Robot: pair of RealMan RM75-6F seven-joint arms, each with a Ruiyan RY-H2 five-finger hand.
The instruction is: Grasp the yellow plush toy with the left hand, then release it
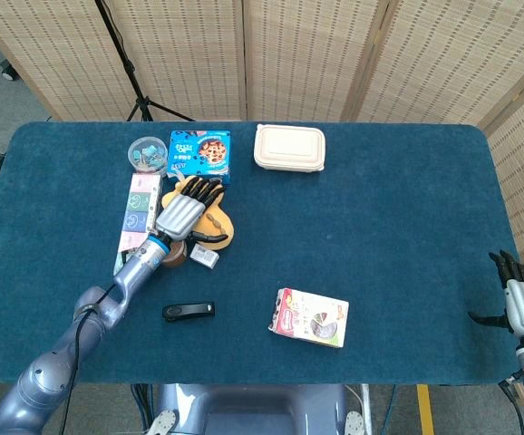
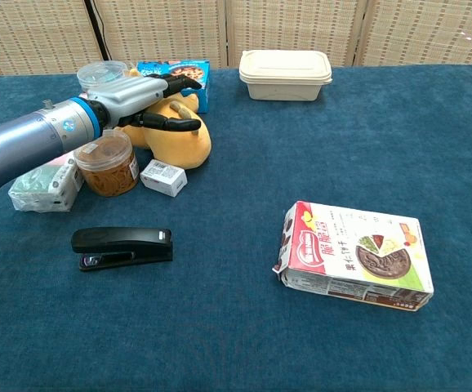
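The yellow plush toy (image 1: 219, 228) (image 2: 189, 144) lies at the table's left, between a blue cookie box and a brown jar. My left hand (image 1: 188, 210) (image 2: 142, 96) lies over the top of the toy, its fingers spread across it and its thumb stretched out along the toy's front side. The fingers are not closed around the toy. Much of the toy is hidden under the hand in the head view. My right hand (image 1: 523, 306) hangs off the table's far right edge, fingers apart, holding nothing; the chest view does not show it.
Around the toy stand a brown jar (image 2: 105, 162), a small white box (image 2: 163, 176), a long tissue pack (image 2: 44, 180), a clear tub (image 2: 103, 73) and the cookie box (image 2: 175, 73). A black stapler (image 2: 122, 243), a snack box (image 2: 354, 255) and a beige lidded container (image 2: 286, 73) lie further off.
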